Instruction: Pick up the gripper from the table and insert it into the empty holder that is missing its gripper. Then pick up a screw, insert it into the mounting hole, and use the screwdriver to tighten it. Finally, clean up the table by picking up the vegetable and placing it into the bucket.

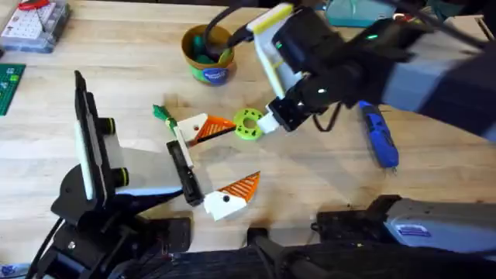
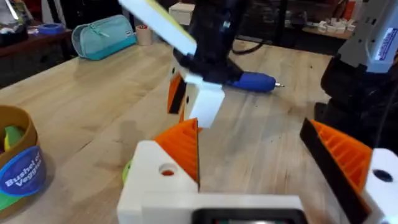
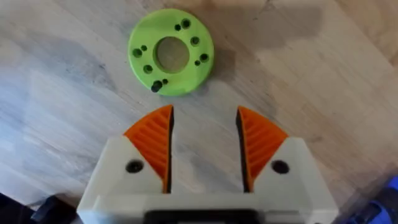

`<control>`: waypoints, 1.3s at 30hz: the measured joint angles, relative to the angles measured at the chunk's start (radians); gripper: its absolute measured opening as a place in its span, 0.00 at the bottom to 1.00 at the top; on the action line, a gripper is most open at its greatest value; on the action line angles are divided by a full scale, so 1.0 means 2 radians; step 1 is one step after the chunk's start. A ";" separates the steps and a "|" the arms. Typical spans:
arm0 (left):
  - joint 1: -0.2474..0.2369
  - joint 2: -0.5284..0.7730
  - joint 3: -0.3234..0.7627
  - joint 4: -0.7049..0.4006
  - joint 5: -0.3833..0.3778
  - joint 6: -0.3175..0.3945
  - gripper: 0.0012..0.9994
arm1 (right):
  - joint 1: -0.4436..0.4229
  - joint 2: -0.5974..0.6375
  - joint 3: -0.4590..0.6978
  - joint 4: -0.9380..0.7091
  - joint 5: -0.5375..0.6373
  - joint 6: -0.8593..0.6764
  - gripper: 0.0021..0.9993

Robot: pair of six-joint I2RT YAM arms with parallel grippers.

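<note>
I had the right gripper [image 3: 204, 149] down low over the middle of the bench, its orange ribbed pads [image 3: 154, 146] spread wide with bare wood between them and nothing held. The screw holder, that lime-green disc with the centre hole, lay flat on the bench just beyond the fingertips, apart from them as far as I could tell. Overhead, the disc [image 1: 248, 123] sat near the bench's centre, just beside the right gripper [image 1: 267, 122].

The bucket [image 1: 208, 53] stood upright toward the far edge, left of centre, a yellow cup with a blue label band. Something green lay inside it; I couldn't tell what.

The screwdriver [image 1: 379, 135] lay on its side, blue handle showing, well off toward the right edge and apart from everything else.

My left gripper [image 1: 222, 161] sat toward the near edge, left of centre, white fingers with orange pads spread wide and holding nothing. A small dark-green leafy piece [image 1: 161, 113] lay just beside its far finger.
</note>
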 joint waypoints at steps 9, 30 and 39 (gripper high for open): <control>0.000 0.000 0.000 0.000 0.000 0.000 0.99 | -0.017 -0.092 0.005 0.003 -0.010 0.011 0.53; 0.000 0.000 0.000 0.000 0.000 0.000 0.99 | 0.000 -0.002 -0.081 0.119 -0.085 0.025 0.52; 0.000 0.000 0.000 0.000 0.000 0.000 0.99 | 0.027 0.016 -0.081 0.147 -0.083 0.026 0.33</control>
